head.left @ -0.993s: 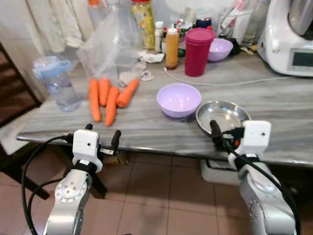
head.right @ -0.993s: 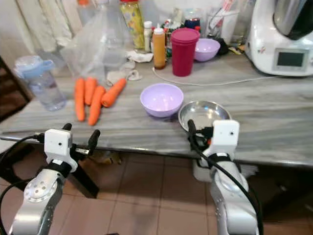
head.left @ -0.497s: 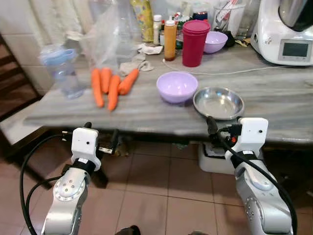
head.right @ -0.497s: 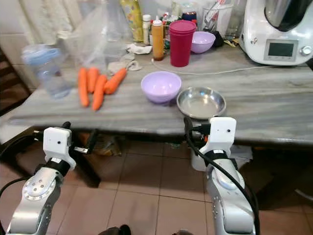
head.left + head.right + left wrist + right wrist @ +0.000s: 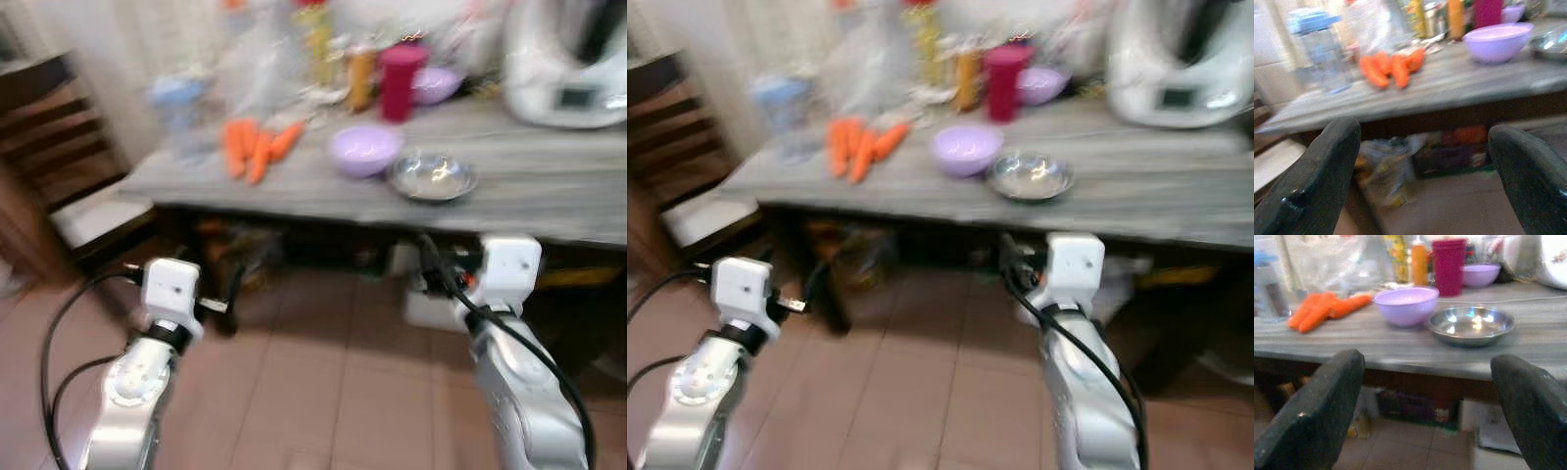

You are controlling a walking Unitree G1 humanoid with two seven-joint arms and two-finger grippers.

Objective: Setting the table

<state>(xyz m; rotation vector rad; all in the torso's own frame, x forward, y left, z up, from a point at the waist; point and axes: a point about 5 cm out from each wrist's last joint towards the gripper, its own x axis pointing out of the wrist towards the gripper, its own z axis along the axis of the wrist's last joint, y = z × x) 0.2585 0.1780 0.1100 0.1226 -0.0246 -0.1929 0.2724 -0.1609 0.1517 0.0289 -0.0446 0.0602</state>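
The left gripper [image 5: 1422,161] and right gripper [image 5: 1425,401] are held wide open and empty, in front of the table [image 5: 549,191] edge. The steel bowl [image 5: 1470,324] is seated beside the purple bowl [image 5: 1406,304].

On the grey stone table [image 5: 549,191], the lilac plastic bowl [image 5: 365,149] sits just left of the round steel dish [image 5: 432,176]. The orange carrots [image 5: 253,149] lie further left, the magenta plastic tumbler [image 5: 400,80] behind the bowl.
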